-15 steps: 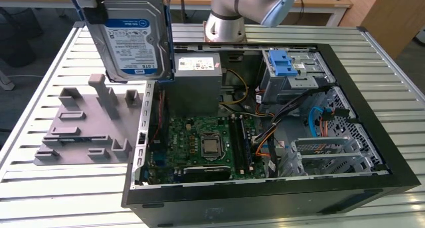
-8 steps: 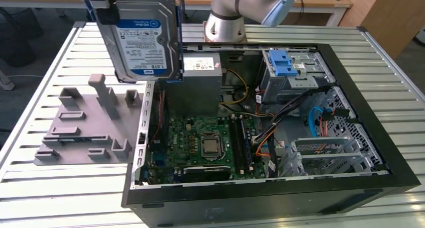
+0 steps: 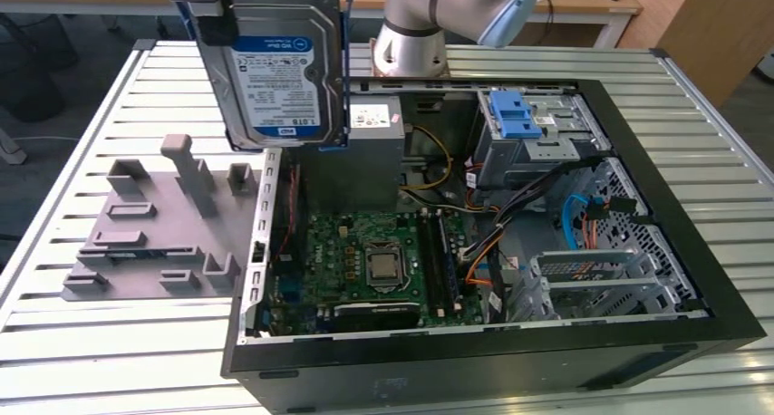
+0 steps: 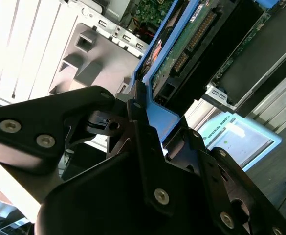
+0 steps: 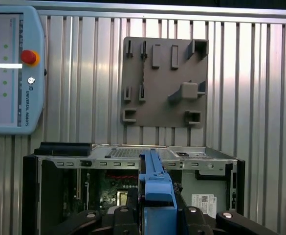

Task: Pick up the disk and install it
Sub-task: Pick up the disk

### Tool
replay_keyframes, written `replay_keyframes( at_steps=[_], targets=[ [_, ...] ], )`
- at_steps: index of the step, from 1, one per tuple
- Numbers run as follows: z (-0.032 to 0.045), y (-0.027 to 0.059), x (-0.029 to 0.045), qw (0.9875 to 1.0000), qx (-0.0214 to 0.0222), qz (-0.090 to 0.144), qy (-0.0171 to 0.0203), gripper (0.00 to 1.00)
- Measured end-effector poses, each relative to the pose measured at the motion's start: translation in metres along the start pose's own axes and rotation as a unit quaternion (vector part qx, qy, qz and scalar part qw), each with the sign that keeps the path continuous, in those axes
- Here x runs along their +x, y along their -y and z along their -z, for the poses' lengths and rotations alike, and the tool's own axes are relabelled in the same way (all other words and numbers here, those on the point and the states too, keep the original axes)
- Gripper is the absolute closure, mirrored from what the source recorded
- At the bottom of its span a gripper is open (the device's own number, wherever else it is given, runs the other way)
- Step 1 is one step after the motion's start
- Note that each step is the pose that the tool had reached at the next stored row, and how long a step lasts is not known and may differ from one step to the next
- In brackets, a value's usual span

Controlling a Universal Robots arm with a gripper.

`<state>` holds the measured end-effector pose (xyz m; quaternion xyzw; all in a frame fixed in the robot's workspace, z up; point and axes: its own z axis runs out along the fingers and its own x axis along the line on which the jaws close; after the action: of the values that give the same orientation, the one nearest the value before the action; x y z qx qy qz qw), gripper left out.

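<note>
The pincer [image 5: 157, 211] is clamped on the blue rail of the disk [image 3: 275, 71], which hangs upright above the open computer case [image 3: 484, 365], beside the grey fixture plate [image 3: 145, 225]. The exterior view's upper edge cuts off the disk's top and most of the pincer.

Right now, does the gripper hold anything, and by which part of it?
Yes. The gripper is shut on the disk, clamping the blue rail frame at the disk's upper end; the disk hangs upright in the air.
</note>
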<state>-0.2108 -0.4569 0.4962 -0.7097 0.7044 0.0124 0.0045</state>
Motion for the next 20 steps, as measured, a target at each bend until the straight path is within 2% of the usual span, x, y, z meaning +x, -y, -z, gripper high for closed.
replay_keyframes(
  at_steps=[9,17,20],
  targets=[
    [0.0000,0.0165,0.0009,1.0000,0.0000,0.000,0.0000,0.64],
    [-0.0001,0.0250,0.0023,1.0000,0.0000,0.000,0.0000,0.64],
    [0.0000,0.0318,0.0025,1.0000,0.0000,0.002,0.0000,0.64]
  ],
)
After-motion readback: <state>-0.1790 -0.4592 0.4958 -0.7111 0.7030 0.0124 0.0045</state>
